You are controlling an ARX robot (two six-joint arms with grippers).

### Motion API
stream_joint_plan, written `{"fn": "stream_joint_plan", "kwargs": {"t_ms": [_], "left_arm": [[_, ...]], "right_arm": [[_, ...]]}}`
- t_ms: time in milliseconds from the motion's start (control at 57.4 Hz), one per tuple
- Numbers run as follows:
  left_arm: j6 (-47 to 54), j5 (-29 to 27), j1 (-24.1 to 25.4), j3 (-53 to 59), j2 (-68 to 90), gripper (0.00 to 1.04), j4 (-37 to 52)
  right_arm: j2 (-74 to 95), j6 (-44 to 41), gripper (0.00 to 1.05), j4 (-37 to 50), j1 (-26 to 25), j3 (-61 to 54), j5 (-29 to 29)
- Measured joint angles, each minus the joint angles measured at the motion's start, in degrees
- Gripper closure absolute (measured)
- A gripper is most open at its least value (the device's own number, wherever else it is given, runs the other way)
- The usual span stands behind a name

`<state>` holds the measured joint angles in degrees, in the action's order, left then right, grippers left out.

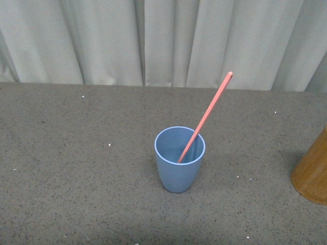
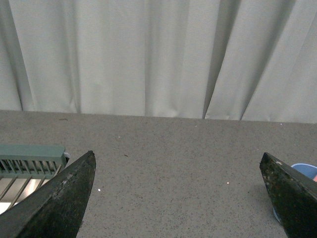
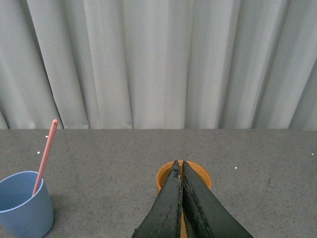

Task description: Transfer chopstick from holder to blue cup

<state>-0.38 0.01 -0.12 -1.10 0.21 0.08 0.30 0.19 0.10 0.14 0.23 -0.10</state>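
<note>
The blue cup stands upright mid-table with one salmon-pink chopstick leaning in it, tip up to the right. The cup and chopstick also show in the right wrist view. The orange-brown holder stands at the right edge of the front view, partly cut off. In the right wrist view my right gripper is shut, its tips over the holder's rim; nothing shows between them. My left gripper is open and empty over bare table; a sliver of the cup's rim shows by one finger.
A grey speckled table runs back to a pale curtain. A grey-green slatted rack lies beside my left gripper. Neither arm shows in the front view.
</note>
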Motion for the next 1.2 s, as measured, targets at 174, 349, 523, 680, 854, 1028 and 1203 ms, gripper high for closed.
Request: {"fn": "stream_joint_plan", "kwargs": {"t_ms": [174,349,523,680,854,1028,1203], "left_arm": [[0.0,0.0,0.02,0.0,0.0,0.07,0.0],[0.0,0.0,0.02,0.0,0.0,0.07,-0.02],[0.0,0.0,0.02,0.0,0.0,0.07,0.0],[0.0,0.0,0.02,0.0,0.0,0.07,0.0],[0.0,0.0,0.02,0.0,0.0,0.07,0.0],[0.0,0.0,0.02,0.0,0.0,0.07,0.0],[0.0,0.0,0.02,0.0,0.0,0.07,-0.02]], "right_arm": [[0.0,-0.07,0.83,0.0,0.0,0.0,0.0],[0.0,-0.07,0.48,0.0,0.0,0.0,0.0],[0.0,-0.07,0.13,0.0,0.0,0.0,0.0],[0.0,-0.04,0.1,0.0,0.0,0.0,0.0],[0.0,-0.02,0.1,0.0,0.0,0.0,0.0],[0.0,-0.04,0.1,0.0,0.0,0.0,0.0],[0.0,-0.04,0.1,0.0,0.0,0.0,0.0]]}}
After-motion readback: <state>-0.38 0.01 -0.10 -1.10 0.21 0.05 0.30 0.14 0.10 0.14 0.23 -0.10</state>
